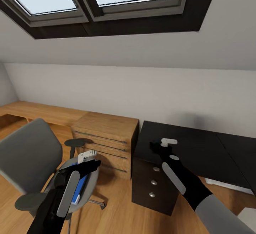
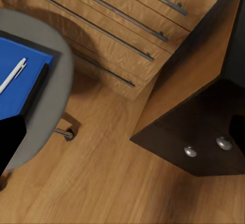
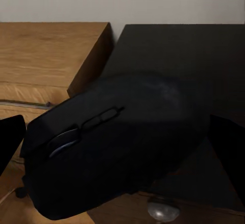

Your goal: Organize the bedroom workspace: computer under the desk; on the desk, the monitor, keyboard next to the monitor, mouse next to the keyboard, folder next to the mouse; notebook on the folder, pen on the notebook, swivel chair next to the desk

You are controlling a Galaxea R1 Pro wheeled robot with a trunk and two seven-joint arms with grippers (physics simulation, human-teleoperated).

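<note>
While your right gripper (image 1: 160, 145) hangs over the near left end of the desk (image 1: 199, 152), mid-frame in the head view, its wrist view shows a black mouse (image 3: 117, 152) between the fingers, so it looks closed on the mouse, held above the worktop and not yet set down.

Your left gripper (image 1: 89, 157) hovers lower left of the head view, above the chair (image 1: 28, 155). How far it is open you cannot tell; nothing is seen in it.

Status as the pictures show:
- Folder (image 2: 23, 83): on the chair seat, upper left of the left wrist view, with the pen (image 2: 13, 75) lying on it. Not moved yet.
- A dark slab edge beside the folder may be the notebook; cannot confirm.
- Visible part of the desk: bare, with no monitor or keyboard on it. The right end runs out of frame.
- Chair: stands left of the wooden chest (image 1: 106, 138), apart from the desk.

Judgement: early stage. Mouse placement is in hand; the folder stack and chair positioning are left.
</note>
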